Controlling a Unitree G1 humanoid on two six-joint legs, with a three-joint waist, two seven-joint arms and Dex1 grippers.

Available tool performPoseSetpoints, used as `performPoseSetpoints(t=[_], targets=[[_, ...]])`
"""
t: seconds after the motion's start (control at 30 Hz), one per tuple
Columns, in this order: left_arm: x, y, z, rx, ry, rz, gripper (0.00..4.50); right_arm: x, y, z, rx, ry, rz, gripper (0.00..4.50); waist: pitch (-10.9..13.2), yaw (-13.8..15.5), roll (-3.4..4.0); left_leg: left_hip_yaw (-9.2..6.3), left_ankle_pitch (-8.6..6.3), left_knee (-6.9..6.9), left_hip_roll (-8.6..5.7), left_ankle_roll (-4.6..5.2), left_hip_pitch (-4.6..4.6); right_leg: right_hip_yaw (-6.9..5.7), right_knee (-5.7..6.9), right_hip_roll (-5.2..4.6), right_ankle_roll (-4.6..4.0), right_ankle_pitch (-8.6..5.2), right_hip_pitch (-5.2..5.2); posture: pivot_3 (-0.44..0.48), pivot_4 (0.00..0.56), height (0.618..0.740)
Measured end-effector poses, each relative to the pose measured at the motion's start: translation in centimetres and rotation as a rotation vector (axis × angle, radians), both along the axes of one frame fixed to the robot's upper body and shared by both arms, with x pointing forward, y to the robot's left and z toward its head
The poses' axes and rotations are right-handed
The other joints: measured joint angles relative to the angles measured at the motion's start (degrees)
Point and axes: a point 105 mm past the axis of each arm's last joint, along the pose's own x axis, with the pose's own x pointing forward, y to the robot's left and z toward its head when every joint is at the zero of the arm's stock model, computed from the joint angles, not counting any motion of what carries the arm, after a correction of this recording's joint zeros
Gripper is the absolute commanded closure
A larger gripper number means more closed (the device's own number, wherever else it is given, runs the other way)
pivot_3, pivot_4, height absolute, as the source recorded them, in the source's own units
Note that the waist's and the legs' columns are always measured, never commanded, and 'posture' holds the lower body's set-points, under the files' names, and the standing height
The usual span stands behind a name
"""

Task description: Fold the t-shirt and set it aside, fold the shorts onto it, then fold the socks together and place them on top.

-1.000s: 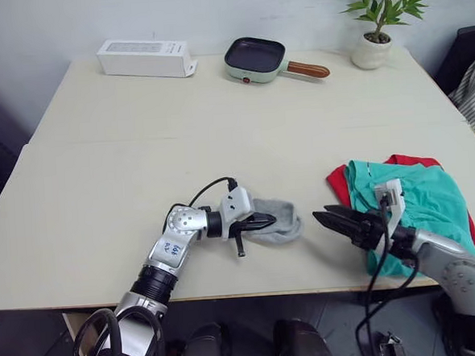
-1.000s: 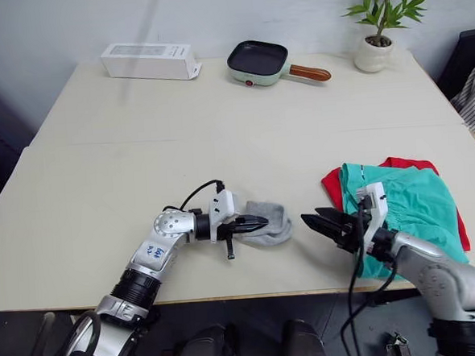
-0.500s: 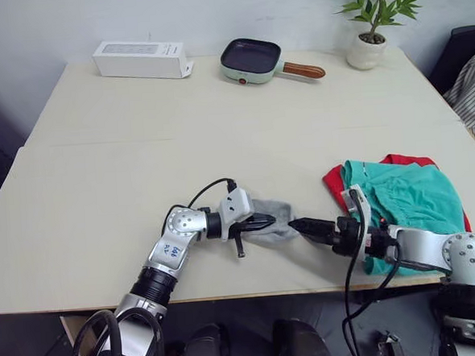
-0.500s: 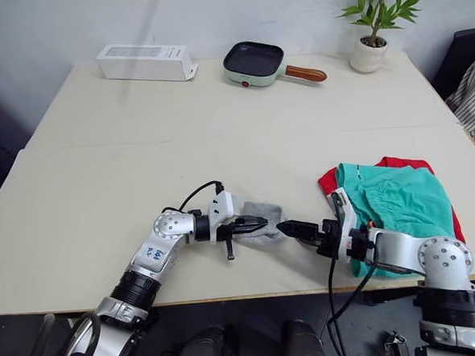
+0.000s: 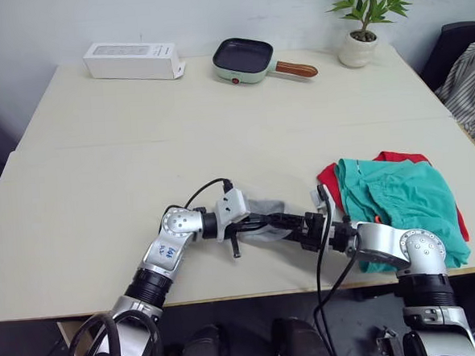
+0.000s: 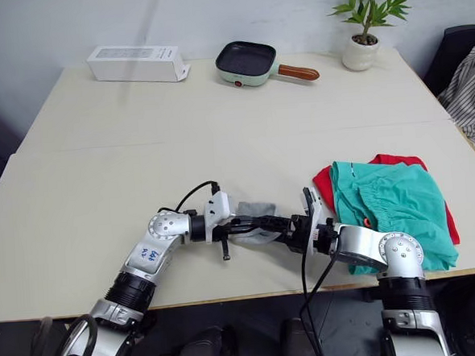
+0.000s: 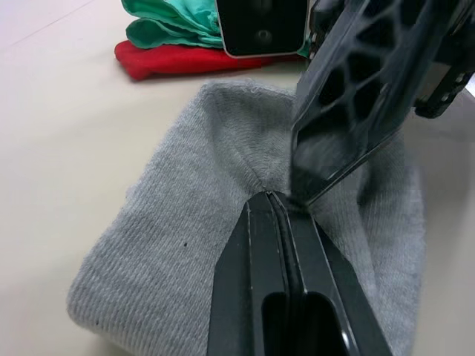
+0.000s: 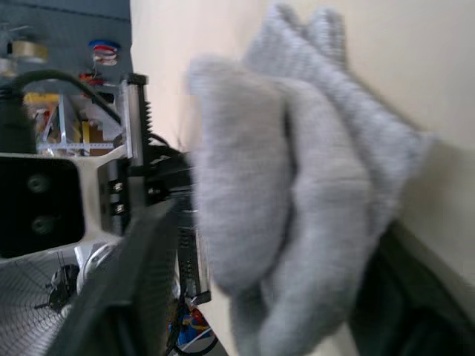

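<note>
The socks [image 5: 265, 209] lie as one small light grey knit bundle near the front edge of the cream table [image 5: 139, 152], just beside the clothes pile on the side toward the white box [image 5: 133, 60]. In the left wrist view the knit [image 7: 200, 222] shows fine ribbing, a rounded folded end and a soft crease running up to the fingertips. In the right wrist view the bundle [image 8: 297, 185] looks doubled over, with thick rolled layers bulging between the dark fingers.

The left gripper [image 5: 256, 222] lies low on the table with its two black fingers pressed together, pinching the sock fabric at the crease. The right gripper [image 5: 279, 222] reaches in from the pile's side, tip to tip with the left one; its fingers are spread around the socks, one on each side of the bundle, and whether they squeeze it cannot be told.

Beside the socks, the teal-green shorts [image 5: 409, 208] rest folded on top of the red t-shirt [image 5: 328, 180], whose edges show around them. Far beyond the pile stand a green frying pan [image 5: 250, 58] and a potted plant [image 5: 361, 25]
</note>
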Motion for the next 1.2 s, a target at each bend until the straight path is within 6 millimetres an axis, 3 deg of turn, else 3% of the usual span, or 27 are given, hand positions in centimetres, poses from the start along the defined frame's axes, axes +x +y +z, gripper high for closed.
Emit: performPoseSetpoints(t=[0.2,0.3,0.4,0.5,0.67,0.8,0.93,1.03,1.1,1.2], targets=[[0.3,0.7,0.4,-0.009,-0.002,0.024,4.50,0.1,-0.4,0.5,0.047,-0.001,-0.045,4.45,-0.03,0.11,-0.04,-0.01,-0.02,0.01,0.00,0.00,0.01,0.01,-0.07,-0.03,0.00,0.00,0.06,0.000,0.150,0.740],[0.0,0.8,0.3,-0.030,0.018,0.028,4.50,0.1,-0.6,0.5,0.066,0.001,-0.072,4.46,-0.03,0.12,-0.04,-0.01,-0.13,-0.01,0.00,-0.18,0.00,0.03,-0.10,-0.04,0.00,0.00,0.05,0.000,0.150,0.740],[-0.2,1.1,0.9,-0.083,0.045,0.026,3.91,-0.2,-0.9,0.7,0.080,-0.009,-0.089,4.46,-0.01,0.14,-0.02,-0.01,-0.08,-0.04,0.00,-0.12,-0.13,0.03,-0.08,-0.04,0.00,0.00,-0.13,0.000,0.150,0.740],[-0.4,1.8,3.3,-0.175,0.024,0.012,2.97,-0.7,-1.9,1.5,0.085,-0.041,-0.091,4.46,0.03,0.20,0.05,0.00,0.24,0.12,-0.04,-0.23,-0.94,0.03,0.17,-0.06,0.02,0.02,-0.88,0.000,0.150,0.740],[-1.4,4.7,8.4,-0.270,-0.066,-0.031,1.35,-1.8,-7.0,6.0,0.017,-0.236,-0.088,4.46,0.09,0.36,0.15,0.08,0.21,0.18,-0.10,-0.10,-0.97,-0.08,0.21,0.01,0.07,0.05,-0.77,0.000,0.150,0.740],[-2.1,6.2,9.3,-0.263,-0.035,-0.039,0.09,-2.7,-12.1,9.6,-0.086,-0.321,-0.122,4.46,0.11,1.33,0.18,0.13,0.16,0.24,-0.11,-0.01,-0.95,-0.25,-0.03,0.04,0.13,0.08,-0.72,0.000,0.150,0.740],[-3.0,7.3,9.1,-0.274,0.015,-0.019,0.00,-3.2,-17.7,12.1,-0.182,-0.303,-0.241,4.46,0.14,1.69,0.22,0.24,0.15,0.26,-0.11,0.03,-0.90,-0.24,-0.12,0.01,0.13,0.08,-0.72,0.000,0.150,0.740],[-3.7,7.3,8.9,-0.291,0.040,-0.019,0.00,-3.3,-21.2,12.3,-0.229,-0.258,-0.336,4.46,0.14,1.89,0.21,0.24,0.17,0.29,-0.10,0.05,-0.89,-0.21,-0.21,0.00,0.13,0.09,-0.68,0.000,0.150,0.740],[-4.0,7.3,8.9,-0.292,0.045,-0.019,0.00,-3.3,-22.5,11.4,-0.242,-0.209,-0.362,4.46,0.14,1.87,0.21,0.29,0.20,0.28,-0.10,0.02,-0.90,-0.20,-0.23,-0.01,0.13,0.09,-0.69,0.000,0.150,0.740],[-4.2,7.3,9.0,-0.292,0.052,-0.025,0.00,-2.7,-22.8,9.7,-0.282,-0.138,-0.336,4.46,0.17,1.45,0.28,0.40,0.25,0.27,-0.08,0.01,-0.88,-0.18,-0.26,-0.01,0.10,0.10,-0.74,0.000,0.150,0.740]])
